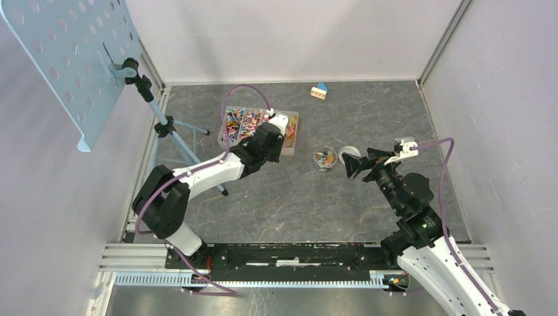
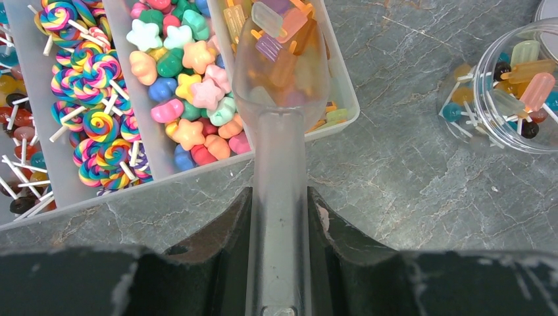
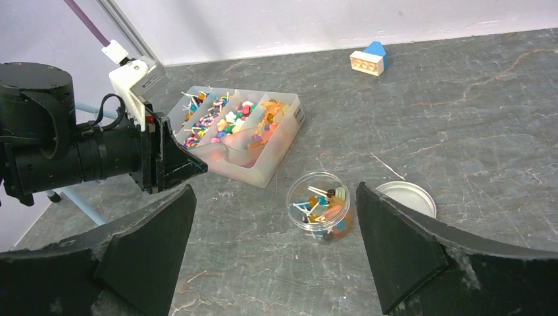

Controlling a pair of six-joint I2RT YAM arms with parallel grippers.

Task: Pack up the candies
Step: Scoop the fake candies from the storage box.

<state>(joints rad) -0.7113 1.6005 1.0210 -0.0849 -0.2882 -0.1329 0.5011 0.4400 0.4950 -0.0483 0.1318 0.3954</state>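
My left fingers (image 2: 210,257), clamped on the scoop (image 2: 279,158), aim its bowl straight ahead over the candies (image 2: 235,18); the jar (image 2: 478,99) sits rightward, before my spread right fingers (image 3: 401,250).

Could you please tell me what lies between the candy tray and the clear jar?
Nothing but bare table lies between the tray and the jar, seen best in the left wrist view.

**A robotics test cell in a laboratory**

A closed cell is formed by plain white wall panels (image 1: 296,39) set in bare aluminium corner posts (image 1: 445,41). A grey marble-patterned worktop (image 1: 296,204) is walled in. Two white-and-black robot arms (image 1: 197,172) (image 1: 447,270) with purple cables (image 1: 243,89) are bolted to a slotted aluminium rail (image 1: 276,280). A perforated pale-blue panel (image 1: 66,59) is held on a tripod stand (image 1: 172,128).
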